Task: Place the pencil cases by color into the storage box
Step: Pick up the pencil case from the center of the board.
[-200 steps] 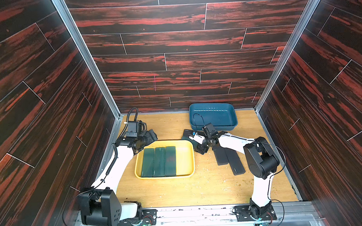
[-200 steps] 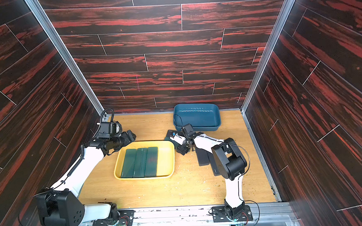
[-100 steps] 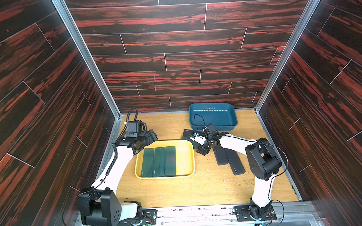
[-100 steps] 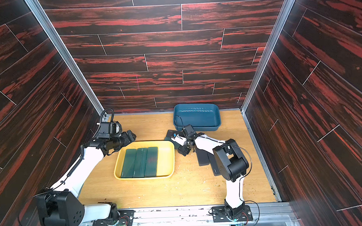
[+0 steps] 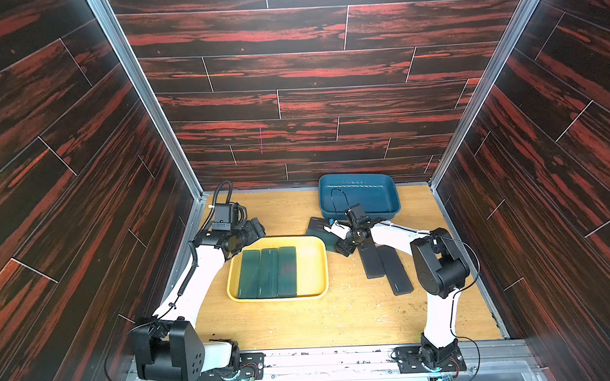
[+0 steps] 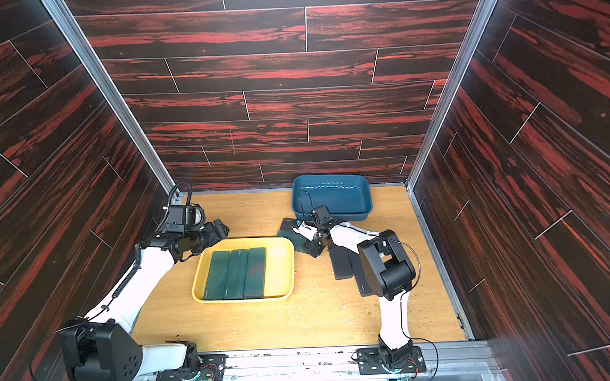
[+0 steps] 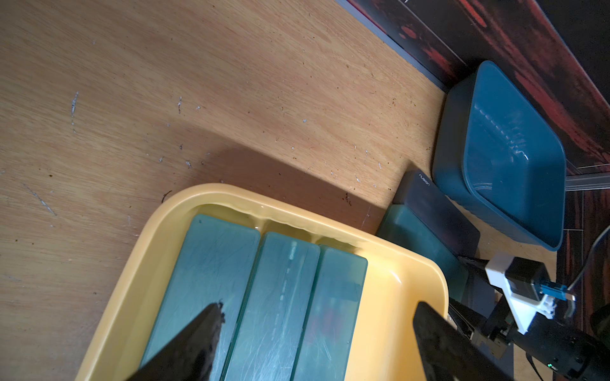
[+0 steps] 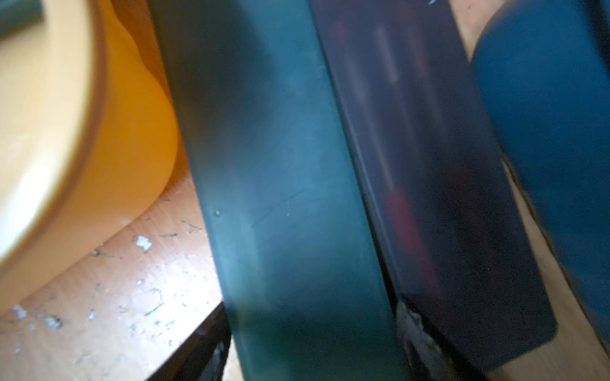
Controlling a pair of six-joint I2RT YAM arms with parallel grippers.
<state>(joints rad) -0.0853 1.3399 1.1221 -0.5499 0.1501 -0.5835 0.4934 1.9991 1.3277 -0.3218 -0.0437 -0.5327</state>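
Observation:
Three dark green pencil cases lie side by side in the yellow storage box. My right gripper is open around another green pencil case just right of that box, with a finger by each long side. A black pencil case lies right beside that green one, in front of the blue storage box, which holds nothing. Two more black pencil cases lie on the table under my right forearm. My left gripper hangs open over the yellow box's back left corner.
The wooden table is walled in by dark red panels on three sides. Both arm bases stand at the front edge. The blue box sits against the back wall, right of the middle.
My right arm has shifted only slightly at the green case. The left arm has not moved.

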